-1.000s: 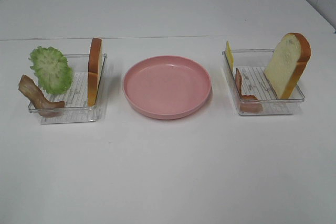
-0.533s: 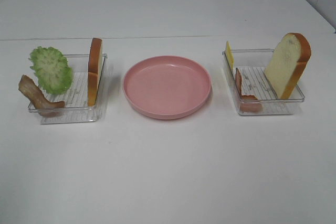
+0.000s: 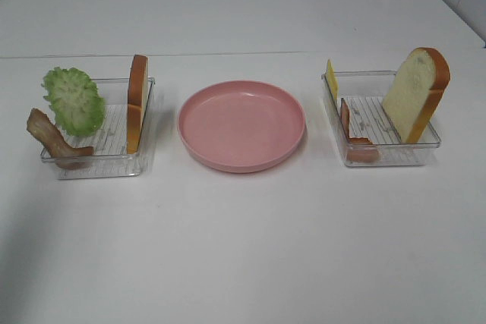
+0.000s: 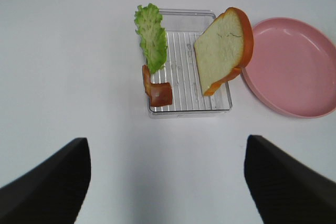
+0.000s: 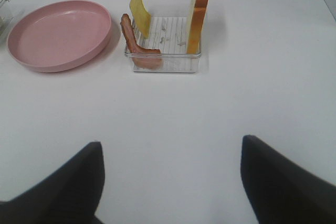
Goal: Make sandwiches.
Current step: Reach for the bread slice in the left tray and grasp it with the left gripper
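A left clear tray point(image 3: 99, 158) holds an upright bread slice point(image 3: 137, 102), a green lettuce leaf point(image 3: 74, 99) and a bacon strip point(image 3: 52, 139). A right clear tray point(image 3: 380, 153) holds a leaning bread slice point(image 3: 415, 95), a yellow cheese slice point(image 3: 332, 78) and a bacon strip point(image 3: 354, 136). An empty pink plate point(image 3: 241, 124) lies between them. My left gripper point(image 4: 167, 182) is open, back from the left tray point(image 4: 184, 109), with bread point(image 4: 223, 51) and lettuce point(image 4: 151, 37) ahead. My right gripper point(image 5: 170, 184) is open, back from the right tray point(image 5: 165, 64). Neither gripper shows in the high view.
The white table point(image 3: 243, 248) spreads around the trays. A seam crosses it behind the trays point(image 3: 243, 55). The pink plate also shows in the left wrist view point(image 4: 294, 66) and the right wrist view point(image 5: 58, 35).
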Controlling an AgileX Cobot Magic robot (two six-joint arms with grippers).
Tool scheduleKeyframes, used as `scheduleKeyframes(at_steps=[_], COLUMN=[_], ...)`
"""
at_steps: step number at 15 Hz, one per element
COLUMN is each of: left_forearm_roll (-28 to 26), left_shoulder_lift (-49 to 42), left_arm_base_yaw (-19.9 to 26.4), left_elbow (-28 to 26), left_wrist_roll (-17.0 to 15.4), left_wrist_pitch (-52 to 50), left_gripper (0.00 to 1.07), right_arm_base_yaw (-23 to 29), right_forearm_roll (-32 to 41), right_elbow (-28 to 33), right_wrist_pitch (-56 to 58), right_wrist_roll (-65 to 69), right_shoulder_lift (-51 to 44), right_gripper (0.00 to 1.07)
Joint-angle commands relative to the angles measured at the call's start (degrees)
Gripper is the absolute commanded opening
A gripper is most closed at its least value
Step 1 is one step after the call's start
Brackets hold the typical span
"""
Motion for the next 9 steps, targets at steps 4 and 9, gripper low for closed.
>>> scheduleKeyframes(at_steps=[4, 9], left_forearm_roll=[-2.64, -1.32], left_shoulder_lift=[20.28, 37.87], left_arm_base_yaw=[-3.67, -10.31], left_elbow=[-13.18, -28.42], left_wrist_roll=[0.0, -2.23], left_wrist_pitch=[4.35, 12.32], left_gripper=[0.76, 0.76], right_arm_base_yaw=[-0.4, -0.4], right_forearm_roll=[-0.11, -0.11], right_elbow=[0.17, 0.17], right_wrist_pitch=[-0.69, -0.69], right_wrist_roll=[-0.69, -0.69], right_shoulder_lift=[-0.97, -0.97], right_gripper=[0.7, 0.7])
